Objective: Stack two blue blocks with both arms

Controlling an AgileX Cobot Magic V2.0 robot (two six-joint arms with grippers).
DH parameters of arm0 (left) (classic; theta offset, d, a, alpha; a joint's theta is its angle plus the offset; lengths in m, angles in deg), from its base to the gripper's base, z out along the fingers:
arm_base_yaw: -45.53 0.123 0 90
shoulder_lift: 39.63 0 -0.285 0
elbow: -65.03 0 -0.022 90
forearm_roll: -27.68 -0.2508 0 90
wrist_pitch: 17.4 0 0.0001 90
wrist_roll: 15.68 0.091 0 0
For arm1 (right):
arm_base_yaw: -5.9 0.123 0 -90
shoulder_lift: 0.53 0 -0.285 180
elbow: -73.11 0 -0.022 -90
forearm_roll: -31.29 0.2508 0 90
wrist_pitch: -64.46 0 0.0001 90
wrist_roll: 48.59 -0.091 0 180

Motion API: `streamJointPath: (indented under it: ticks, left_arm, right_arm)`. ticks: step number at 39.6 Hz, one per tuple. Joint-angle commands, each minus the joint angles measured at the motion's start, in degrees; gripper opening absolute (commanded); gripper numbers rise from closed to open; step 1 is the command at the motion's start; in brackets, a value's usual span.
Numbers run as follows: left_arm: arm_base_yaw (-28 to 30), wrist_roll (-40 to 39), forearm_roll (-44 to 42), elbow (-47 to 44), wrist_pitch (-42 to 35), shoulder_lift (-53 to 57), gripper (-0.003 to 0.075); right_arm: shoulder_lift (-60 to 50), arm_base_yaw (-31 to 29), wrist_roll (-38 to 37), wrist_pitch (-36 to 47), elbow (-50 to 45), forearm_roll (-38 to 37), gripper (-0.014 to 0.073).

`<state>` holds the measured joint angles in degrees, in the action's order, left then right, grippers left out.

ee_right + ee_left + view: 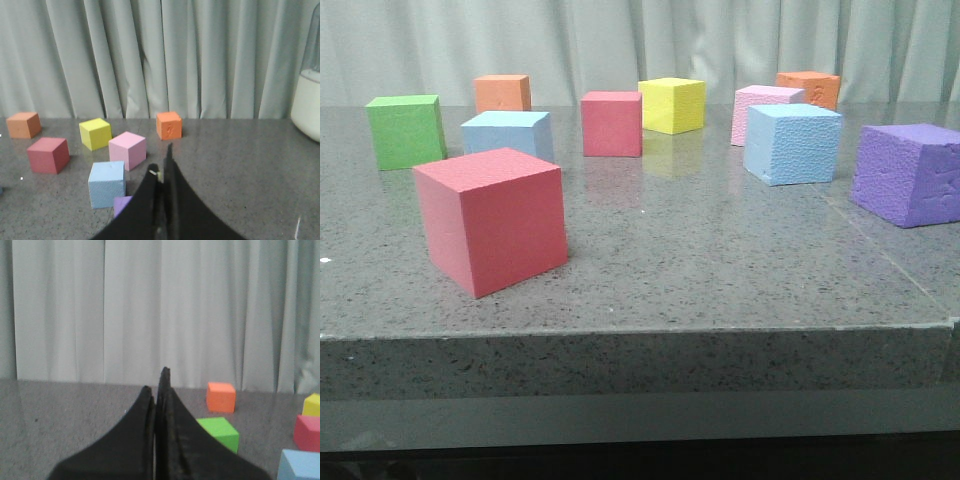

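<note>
Two sky-blue foam cubes sat apart on the grey table (720,280), both grippers clenched and empty.

The right blue block (792,143), pebbled, stood before a pink cube (760,108); the left blue block (510,134) was half hidden behind the big red cube (492,218). Left gripper (157,381) and right gripper (161,159) pressed closed.

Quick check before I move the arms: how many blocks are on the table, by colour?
Red: 2, near one and far one
Blue: 2, left blue block and right blue block
Orange: 2, left and right
Green: 1
Yellow: 1
Pink: 1
Purple: 1
Total: 10
</note>
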<state>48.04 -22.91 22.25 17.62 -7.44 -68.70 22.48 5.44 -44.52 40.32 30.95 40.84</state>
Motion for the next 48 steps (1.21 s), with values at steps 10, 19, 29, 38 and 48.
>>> streamJointPath:
  ticks: [10,19,29,38,48]
  left_arm:
    - [-0.2,-0.5,-0.3,14.7,11.7,-13.4,-0.002]
    - [-0.2,-0.5,-0.3,14.7,6.8,-13.5,-0.002]
    - [-0.2,-0.5,-0.3,14.7,6.8,-13.9,-0.002]
    - [-0.2,-0.5,-0.3,14.6,7.0,-14.3,-0.002]
    - [-0.2,-0.5,-0.3,14.6,7.0,-14.3,0.011]
  right_arm:
    - [13.7,-0.1,0.5,-0.6,10.3,-0.7,-0.0066]
    - [13.9,-0.1,0.5,-0.4,10.3,-0.7,-0.0066]
    - [13.9,-0.1,0.5,0.7,10.3,-0.7,-0.0066]
    - [13.9,-0.1,0.5,1.4,10.3,-0.7,-0.0057]
    - [13.9,-0.1,0.5,2.2,10.3,-0.7,0.0297]
